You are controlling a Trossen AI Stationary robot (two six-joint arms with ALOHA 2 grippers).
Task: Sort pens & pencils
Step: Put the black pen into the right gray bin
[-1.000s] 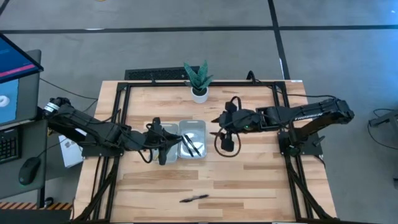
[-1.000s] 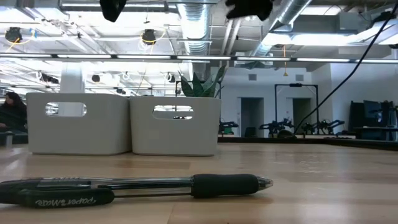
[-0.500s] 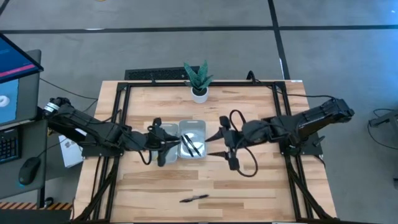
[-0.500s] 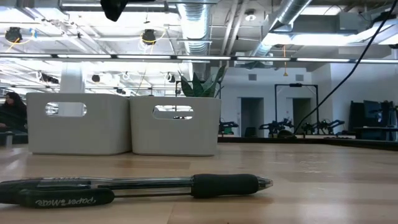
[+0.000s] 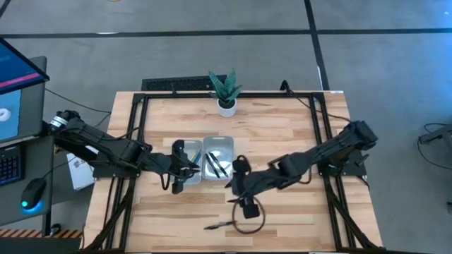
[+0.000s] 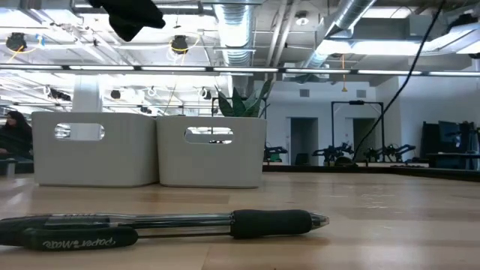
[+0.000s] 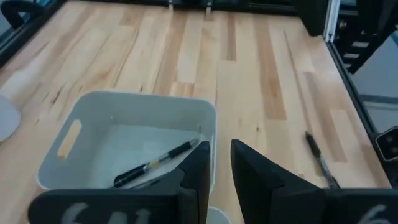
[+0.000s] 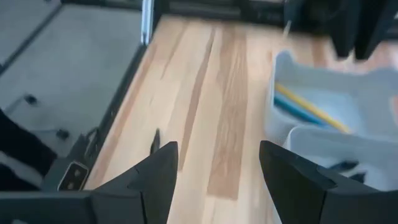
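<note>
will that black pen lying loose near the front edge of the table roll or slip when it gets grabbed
The black pen with a clear barrel and rubber sleeve probably won't roll far: its pocket clip rests on the wooden table. It looks stiff and light, so a nudge from the right tool might skate it sideways. Pinching the rubber sleeve likely slips less than the smooth barrel.

- Grey concrete floor all round, crossed by dark seam lines.
- Light wood table with black metal frame rails along the edges.
- Small potted plant in a white pot at the table's far edge, centre.
- Monitor with a lit screen off the table's left side; mouse on the desk just below it.
- Low view: open ceiling with exposed ducts, pipes and bright hanging lights.
- White back walls, dark doorway behind.
- A person seated far left, in the distance.
</note>
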